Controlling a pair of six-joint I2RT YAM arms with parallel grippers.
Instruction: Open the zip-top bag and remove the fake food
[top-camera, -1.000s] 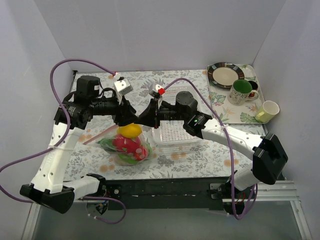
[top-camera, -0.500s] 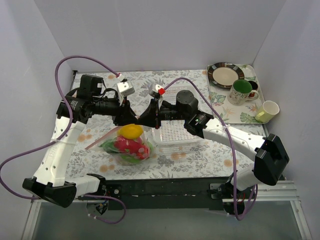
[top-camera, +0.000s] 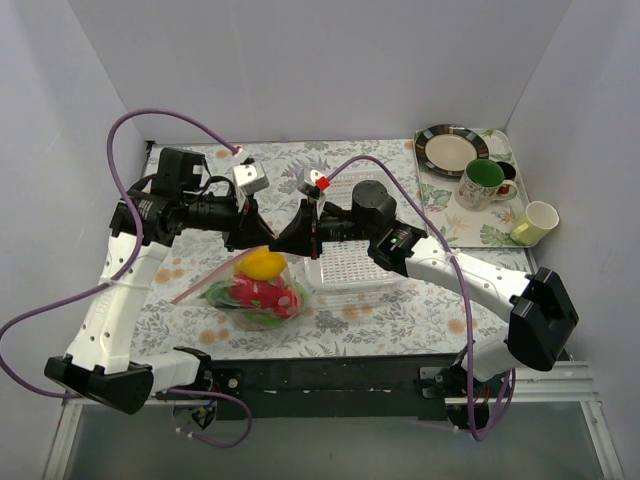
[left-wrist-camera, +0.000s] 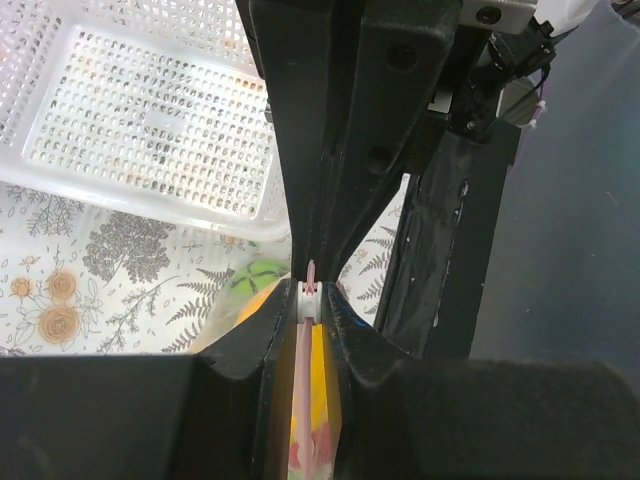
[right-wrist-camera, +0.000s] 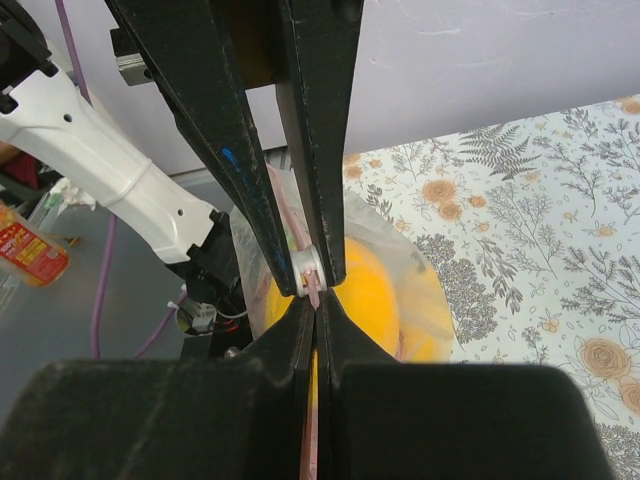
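Bag first: the zip-top bag is hanging over the flowered table just beside the white basket, with the fake food bulging inside it. The left gripper is clamping its white zip slider and the right gripper the end of its pink zip strip, tip to tip. To my eye they are readying to part the seal. The right should hold the strip's end still while the left draws the slider along it, keeping the pouch up.

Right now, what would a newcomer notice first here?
Both arms meet tip to tip over the table, left pincer shut on the white slider and right pincer on the end of the pink zip strip of a clear bag. The bag hangs below them, stuffed with yellow, red and green toy food, just left of a white basket.
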